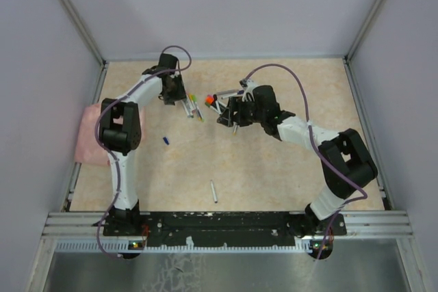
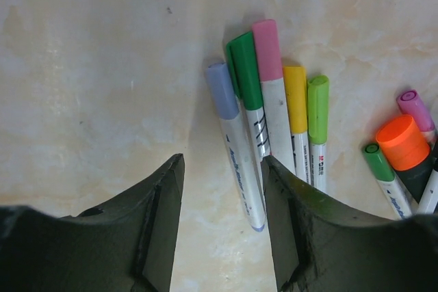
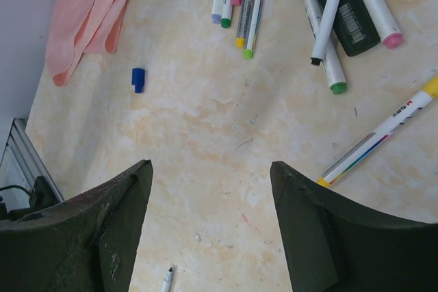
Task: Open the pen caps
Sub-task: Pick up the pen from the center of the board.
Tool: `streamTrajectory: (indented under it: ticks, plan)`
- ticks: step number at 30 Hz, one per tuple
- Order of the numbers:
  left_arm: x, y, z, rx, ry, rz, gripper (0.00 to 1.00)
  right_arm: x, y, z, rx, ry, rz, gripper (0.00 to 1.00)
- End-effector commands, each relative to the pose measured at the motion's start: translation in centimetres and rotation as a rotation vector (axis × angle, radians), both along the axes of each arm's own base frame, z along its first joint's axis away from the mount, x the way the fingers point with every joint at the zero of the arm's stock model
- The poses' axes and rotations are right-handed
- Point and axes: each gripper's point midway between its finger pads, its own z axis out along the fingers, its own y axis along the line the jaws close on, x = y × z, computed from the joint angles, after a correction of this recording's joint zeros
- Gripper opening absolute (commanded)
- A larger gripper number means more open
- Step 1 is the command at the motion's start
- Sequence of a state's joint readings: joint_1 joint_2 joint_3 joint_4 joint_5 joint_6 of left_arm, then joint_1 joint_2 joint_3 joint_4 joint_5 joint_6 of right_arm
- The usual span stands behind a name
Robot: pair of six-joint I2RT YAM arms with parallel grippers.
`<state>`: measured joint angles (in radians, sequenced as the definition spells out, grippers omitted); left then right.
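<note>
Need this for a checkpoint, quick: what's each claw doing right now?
Left claw: open, holding nothing, right beside the lavender-capped pen.
Right claw: open, holding nothing.

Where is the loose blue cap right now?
The blue cap lies alone, left of centre in the top view, between the pink cloth and the pen cluster.

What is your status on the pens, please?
Left tool open at capped pens. Right tool open, empty. Blue cap off, lying loose. Cloth aside, nothing blocking.

Ten slim pens (image 3: 380, 131), one thick dark highlighter (image 3: 352, 22), one loose blue cap (image 3: 138, 79) — and one pink cloth (image 3: 85, 11).
</note>
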<state>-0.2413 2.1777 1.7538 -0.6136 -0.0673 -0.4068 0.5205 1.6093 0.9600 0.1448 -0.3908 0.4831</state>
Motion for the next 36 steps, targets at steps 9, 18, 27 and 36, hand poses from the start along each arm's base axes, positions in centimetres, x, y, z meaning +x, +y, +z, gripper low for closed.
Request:
streamTrajectory:
  ticks: [9, 18, 27, 36]
  plan:
    - [0.0, -0.8, -1.0, 0.079, 0.021, -0.007, 0.48, 1.6, 0.4, 3.5, 0.029, -0.092, 0.014, 0.7]
    - [-0.5, -0.6, -1.6, 0.088, 0.038, -0.017, 0.41, 1.4, 0.2, 3.3, 0.034, -0.088, 0.008, 0.7]
    - [-1.1, -0.4, -2.5, 0.104, 0.062, -0.033, 0.39, 1.5, 0.5, 3.4, 0.046, -0.091, 0.01, 0.7]
    - [-2.4, 0.6, -3.4, 0.146, 0.095, -0.026, 0.36, 1.5, 0.6, 3.5, 0.052, -0.091, 0.016, 0.7]
